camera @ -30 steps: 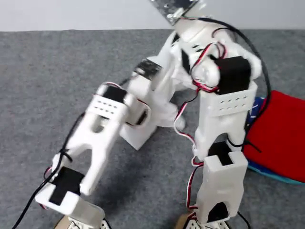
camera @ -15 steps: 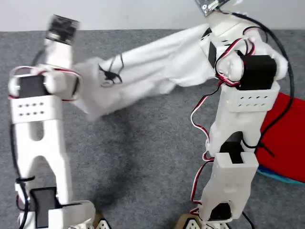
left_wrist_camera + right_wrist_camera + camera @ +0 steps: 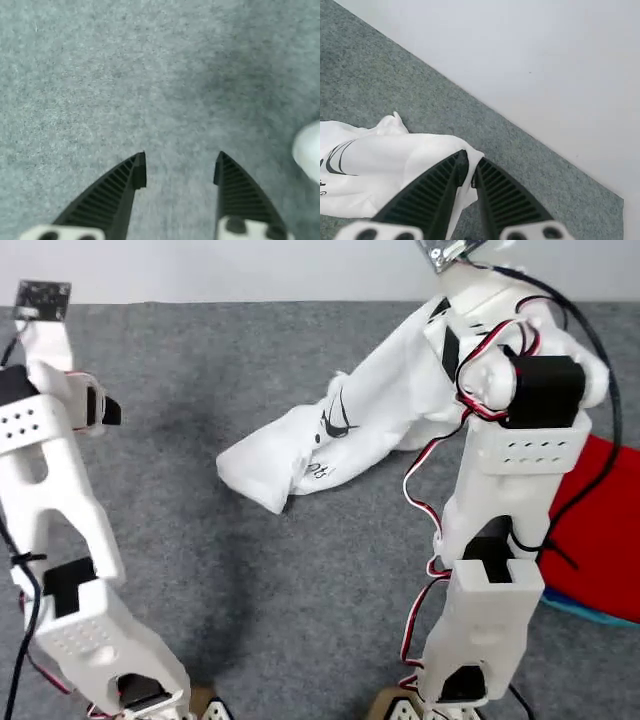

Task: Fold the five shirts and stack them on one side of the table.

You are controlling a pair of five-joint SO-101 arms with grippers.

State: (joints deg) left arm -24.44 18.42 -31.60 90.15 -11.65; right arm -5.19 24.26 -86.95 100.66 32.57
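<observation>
Black-printed white shirt (image 3: 345,430) in right gripper (image 3: 470,167)

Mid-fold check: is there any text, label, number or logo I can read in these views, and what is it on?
No legible text anywhere.
white shirt: black graphic, a line drawing, no letters discernible.
white shirt: small dark marks below the graphic, too blurred to read.
red shirt: no print visible.

The grey table (image 3: 250,640) bears a crumpled white shirt (image 3: 300,455) and a red-topped shirt stack (image 3: 600,520).
</observation>
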